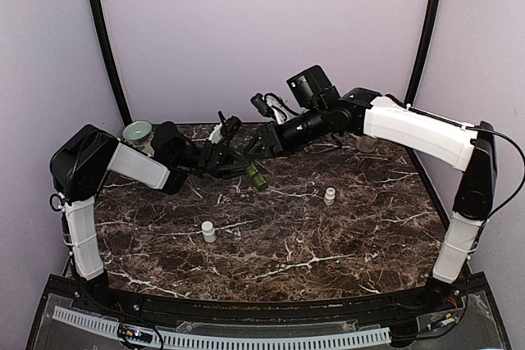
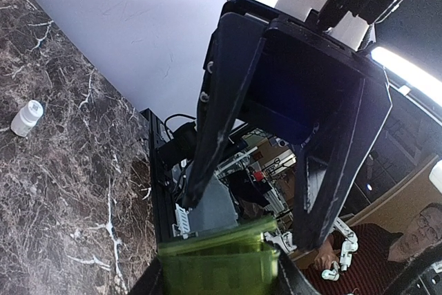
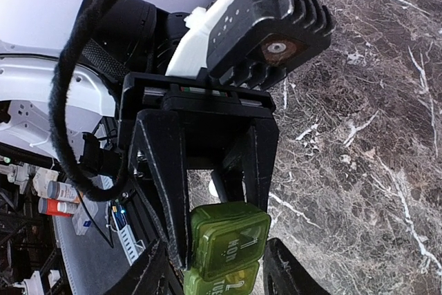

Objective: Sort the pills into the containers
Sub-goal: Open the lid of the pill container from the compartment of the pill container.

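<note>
One green pill box (image 1: pixel 257 175) hangs in the air over the back of the counter (image 1: pixel 271 243), at about 12 o'clock from the counter's middle, between two arms. The right wrist view shows two of its lids (image 3: pixel 231 236), marked Mon and Tue; how many more there are cannot be told.

The left arm (image 1: pixel 135 165) reaches in from 9 o'clock, and the left jaws pinch the box, one finger (image 3: pixel 169 191) against each side. The right arm (image 1: pixel 410 129) comes from 2 o'clock. The right jaws stand spread to either side of the box's end, and the finger (image 3: pixel 286 271) at 5 o'clock of the box appears just clear of it.

Two small white bottles stand upright on the counter, well apart. One (image 1: pixel 208 231) is at 8 o'clock from the middle, the other (image 1: pixel 329 196) at 3 o'clock. One pale green bowl (image 1: pixel 138 130) sits in the back corner at 10 o'clock, behind the left arm.
</note>
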### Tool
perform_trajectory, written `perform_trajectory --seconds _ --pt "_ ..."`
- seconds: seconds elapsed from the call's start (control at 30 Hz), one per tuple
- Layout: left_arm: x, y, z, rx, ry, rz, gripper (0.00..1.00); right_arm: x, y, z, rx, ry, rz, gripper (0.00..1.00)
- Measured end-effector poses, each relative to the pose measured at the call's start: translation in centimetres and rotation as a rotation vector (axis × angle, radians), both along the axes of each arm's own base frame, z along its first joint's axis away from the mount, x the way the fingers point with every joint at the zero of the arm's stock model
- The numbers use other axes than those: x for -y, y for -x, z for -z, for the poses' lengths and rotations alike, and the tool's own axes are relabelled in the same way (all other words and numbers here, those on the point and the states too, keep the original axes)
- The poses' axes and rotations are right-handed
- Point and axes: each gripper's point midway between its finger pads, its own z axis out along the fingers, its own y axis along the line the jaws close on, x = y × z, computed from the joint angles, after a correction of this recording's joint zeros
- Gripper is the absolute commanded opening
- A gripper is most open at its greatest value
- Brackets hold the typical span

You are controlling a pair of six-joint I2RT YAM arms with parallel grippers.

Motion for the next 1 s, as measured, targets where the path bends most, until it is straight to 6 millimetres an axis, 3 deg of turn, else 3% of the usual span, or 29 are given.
perform_trajectory --seconds 0.13,0.47,1.0 --pt "0.0 0.1 0.1 -0.006 -0.006 0.006 0.36 -0.2 0.0 1.0 -0.01 0.026 0.0 0.44" --pt "0.1 0.0 0.1 -0.016 -0.01 0.006 0.36 -0.2 -0.2 0.8 0.009 0.027 0.004 0.29" --pt "0.0 0.3 -0.5 -0.021 0.002 0.012 0.36 0.8 -0.6 0.4 -0.012 -0.022 0.039 0.26"
